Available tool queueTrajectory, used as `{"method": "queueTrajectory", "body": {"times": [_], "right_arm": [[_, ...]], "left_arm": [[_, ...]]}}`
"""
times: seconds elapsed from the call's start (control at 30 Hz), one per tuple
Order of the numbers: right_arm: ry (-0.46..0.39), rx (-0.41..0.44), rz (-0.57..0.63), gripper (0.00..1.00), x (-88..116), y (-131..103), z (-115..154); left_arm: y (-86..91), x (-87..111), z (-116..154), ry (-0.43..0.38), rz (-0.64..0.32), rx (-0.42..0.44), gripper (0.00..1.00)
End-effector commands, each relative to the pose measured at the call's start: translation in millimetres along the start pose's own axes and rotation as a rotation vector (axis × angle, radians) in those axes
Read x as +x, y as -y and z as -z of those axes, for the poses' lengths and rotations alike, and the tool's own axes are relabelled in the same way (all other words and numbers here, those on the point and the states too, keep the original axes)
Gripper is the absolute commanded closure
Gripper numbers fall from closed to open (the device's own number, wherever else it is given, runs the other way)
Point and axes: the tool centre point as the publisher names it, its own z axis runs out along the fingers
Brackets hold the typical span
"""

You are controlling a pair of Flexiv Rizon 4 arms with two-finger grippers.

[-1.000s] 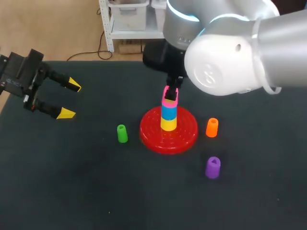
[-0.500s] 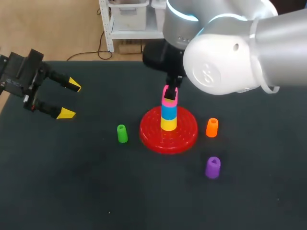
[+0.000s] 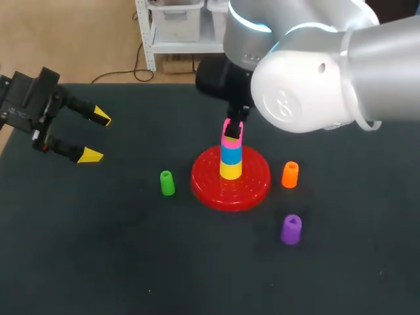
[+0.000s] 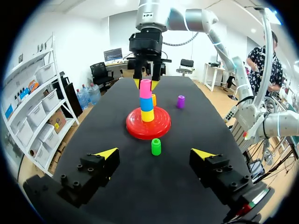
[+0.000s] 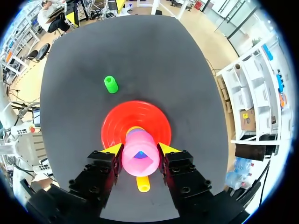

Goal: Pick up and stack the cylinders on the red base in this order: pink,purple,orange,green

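Pink cylinder sits between the two fingers of the right gripper in the head view, clamped from both sides. It rests on a blue cylinder and a yellow cylinder, stacked straight under the gripper at the middle of the red base. The orange cylinder stands on the table just off the base's rim, on the right arm's side of the gripper. The purple cylinder is farther out from the gripper on that same side. The green cylinder stands just off the rim on the opposite side. The left gripper hangs well apart from all of them, fingers spread wide and holding nothing.

From the left wrist, the left gripper is open. The green cylinder stands just ahead of it, in line with the gap between its tips and untouched. Farther ahead is the red base with the stack. The pink cylinder is on top, with the right gripper's yellow tips on either side of it. The purple cylinder stands beyond the base, and the orange cylinder peeks out from behind the stack.

From the right wrist, the pink cylinder fills the gap between the fingers of the right gripper, and both press on its sides. The red base lies under it. The green cylinder stands ahead of the gripper, past the base. The orange cylinder shows under the gripper, behind the pink one.
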Motion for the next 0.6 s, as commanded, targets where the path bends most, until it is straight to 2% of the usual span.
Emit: {"method": "queueTrajectory", "body": {"times": [0.03,0.57,0.6], "right_arm": [[-0.009,-0.001,0.0,1.0,0.0,-0.1,-8.9],[0.006,0.0,-0.013,1.0,-1.6,1.0,-6.1],[0.006,0.016,-0.017,0.59,-1.9,0.9,-5.5]], "left_arm": [[-0.7,0.7,0.1,0.0,-0.001,0.002,0.0],[-0.7,0.7,0.1,0.0,-0.001,0.002,0.0],[-0.7,0.7,0.1,0.0,-0.001,0.002,0.0]]}}
